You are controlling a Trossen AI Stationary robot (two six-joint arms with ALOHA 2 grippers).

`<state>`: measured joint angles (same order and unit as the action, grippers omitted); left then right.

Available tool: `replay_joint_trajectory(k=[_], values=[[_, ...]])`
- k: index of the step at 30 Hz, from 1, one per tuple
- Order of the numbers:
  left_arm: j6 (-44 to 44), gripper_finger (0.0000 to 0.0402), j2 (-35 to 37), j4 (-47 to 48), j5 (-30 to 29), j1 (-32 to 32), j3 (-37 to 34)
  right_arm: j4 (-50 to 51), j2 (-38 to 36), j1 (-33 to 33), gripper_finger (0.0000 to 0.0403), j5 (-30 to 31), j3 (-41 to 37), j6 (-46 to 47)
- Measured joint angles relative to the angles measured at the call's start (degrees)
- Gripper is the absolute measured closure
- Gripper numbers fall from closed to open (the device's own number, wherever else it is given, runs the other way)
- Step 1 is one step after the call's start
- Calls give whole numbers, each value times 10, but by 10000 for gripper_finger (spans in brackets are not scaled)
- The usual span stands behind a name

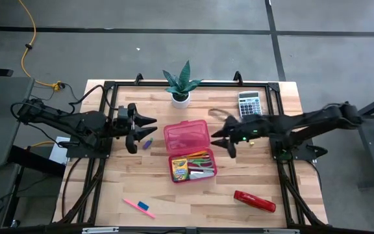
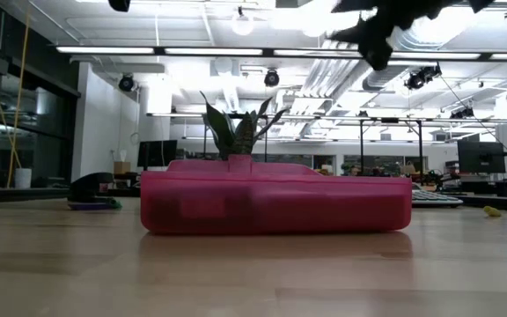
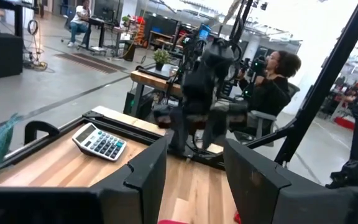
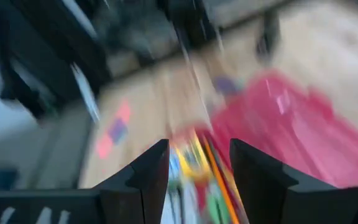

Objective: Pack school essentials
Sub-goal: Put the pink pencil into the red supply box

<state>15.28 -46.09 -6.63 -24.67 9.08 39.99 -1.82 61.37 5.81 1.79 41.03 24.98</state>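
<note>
While the pink case lies open at table centre, packing is judged well under way but unfinished.

Case: pink pencil case [image 1: 190, 151] is opened flat, lid half toward 12 o'clock, tray half toward 6 o'clock.
Packed: crayon box [image 1: 179, 168] is seen in the tray's 9 o'clock end; orange pencil [image 1: 200, 155], green-handled scissors [image 1: 199, 162] and a pale piece are laid beside it, packed close together.
Left out: pink marker [image 1: 135, 205] and small blue eraser [image 1: 143, 206] are found touching or nearly so, on bare wood at 7 o'clock of the case, well apart from it. A small purple item [image 1: 147, 143] is noted at 9 o'clock of the lid, just beside the left fingertips.
Not for packing: grey calculator [image 1: 249, 103] at 1 o'clock, red stapler [image 1: 254, 201] at 5 o'clock, potted plant [image 1: 180, 85] at 12 o'clock.
Left gripper [image 1: 143, 130]: held at 9 o'clock of the case, fingers spread, nothing between them.
Right gripper [image 1: 223, 132]: held at 3 o'clock of the lid, above the table, fingers spread and empty.
Remaining, as judged: marker and eraser to be fetched, perhaps the purple item; lid to be closed.
</note>
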Motion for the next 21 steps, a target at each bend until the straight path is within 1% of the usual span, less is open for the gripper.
replay_joint_trajectory(k=[2,5,13,18,21], values=[[-8,252,0,0,0,0,0,-78,-23,4,240,22,-32,-22],[-9,252,0,0,0,0,0,-134,-40,6,240,30,-62,-71],[-11,252,0,0,0,0,0,-151,-44,6,240,27,-68,-85],[-35,252,0,0,0,0,0,-162,-44,6,240,27,-68,-85],[-35,252,0,0,0,0,0,-168,-44,6,240,26,-68,-85]])
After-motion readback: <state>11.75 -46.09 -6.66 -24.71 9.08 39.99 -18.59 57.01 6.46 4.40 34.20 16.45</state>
